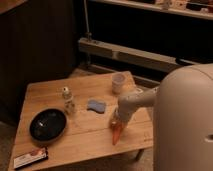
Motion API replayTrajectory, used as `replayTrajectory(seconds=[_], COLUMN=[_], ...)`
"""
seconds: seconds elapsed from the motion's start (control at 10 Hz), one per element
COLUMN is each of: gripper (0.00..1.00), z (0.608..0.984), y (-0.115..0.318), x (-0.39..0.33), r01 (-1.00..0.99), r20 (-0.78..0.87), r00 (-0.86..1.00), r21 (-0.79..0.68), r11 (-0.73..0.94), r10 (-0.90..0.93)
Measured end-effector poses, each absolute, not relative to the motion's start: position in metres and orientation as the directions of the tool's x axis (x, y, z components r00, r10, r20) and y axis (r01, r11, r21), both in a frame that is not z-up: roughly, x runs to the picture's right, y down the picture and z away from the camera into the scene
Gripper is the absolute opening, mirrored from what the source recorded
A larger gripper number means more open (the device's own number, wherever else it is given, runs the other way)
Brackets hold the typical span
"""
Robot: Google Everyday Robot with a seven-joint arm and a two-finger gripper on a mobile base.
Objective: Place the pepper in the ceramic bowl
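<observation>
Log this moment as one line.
gripper: at pepper, table front edge | ceramic bowl: empty | pepper: not in bowl
</observation>
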State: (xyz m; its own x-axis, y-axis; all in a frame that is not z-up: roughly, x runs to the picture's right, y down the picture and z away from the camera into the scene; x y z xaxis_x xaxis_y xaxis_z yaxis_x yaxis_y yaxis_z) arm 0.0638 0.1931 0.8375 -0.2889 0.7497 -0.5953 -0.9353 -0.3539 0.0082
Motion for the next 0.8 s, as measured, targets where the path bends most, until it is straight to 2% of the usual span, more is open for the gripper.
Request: replayTrajectory(seconds=[0.4, 0.5, 0.6, 0.8], gripper=[0.55, 0.49, 0.40, 0.36], z=[0.8400, 0.8407, 0.8416, 0.8419], y=[0.1952, 0.1958, 0.1962, 0.1965], x=[0.0644, 0.0636, 0.0627, 0.0620], r01=[-0.938, -0.940, -0.941, -0.943], r20=[-0.607, -0.611, -0.615, -0.620], r00=[-0.284, -0.281, -0.278, -0.275], r21=[0.016, 0.019, 0.021, 0.024], r11=[-0.346, -0.341, -0.338, -0.333], r10=[0.742, 0.740, 0.737, 0.735])
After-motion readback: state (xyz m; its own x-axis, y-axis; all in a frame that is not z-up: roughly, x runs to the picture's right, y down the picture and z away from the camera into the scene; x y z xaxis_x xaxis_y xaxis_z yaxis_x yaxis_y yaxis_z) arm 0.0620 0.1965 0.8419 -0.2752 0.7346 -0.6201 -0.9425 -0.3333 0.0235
